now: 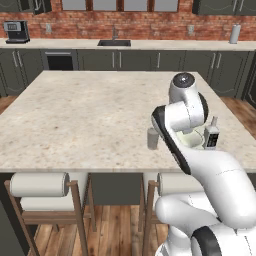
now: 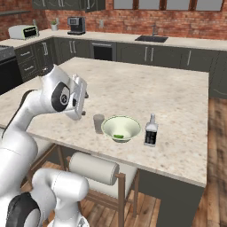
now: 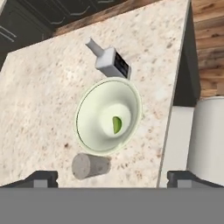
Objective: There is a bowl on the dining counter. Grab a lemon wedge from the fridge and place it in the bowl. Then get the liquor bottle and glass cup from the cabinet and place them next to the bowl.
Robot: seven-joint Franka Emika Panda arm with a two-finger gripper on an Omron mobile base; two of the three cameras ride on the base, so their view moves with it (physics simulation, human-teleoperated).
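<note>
A brick-walled kitchen lies behind a beige speckled island surface [image 2: 146,93]. In the right base view the bowl [image 2: 121,128] sits near the front edge, lower centre of frame, with a green lemon wedge [image 3: 117,124] inside. The cup [image 2: 98,123] stands just left of it, the bottle [image 2: 151,131] just right. The pincer [image 3: 111,178] hangs above them with jaws spread wide, holding nothing. All three items look placed. The risk I see is the arm dropping or swinging low as it leaves, clipping the cup and tipping it off the nearby edge.
</note>
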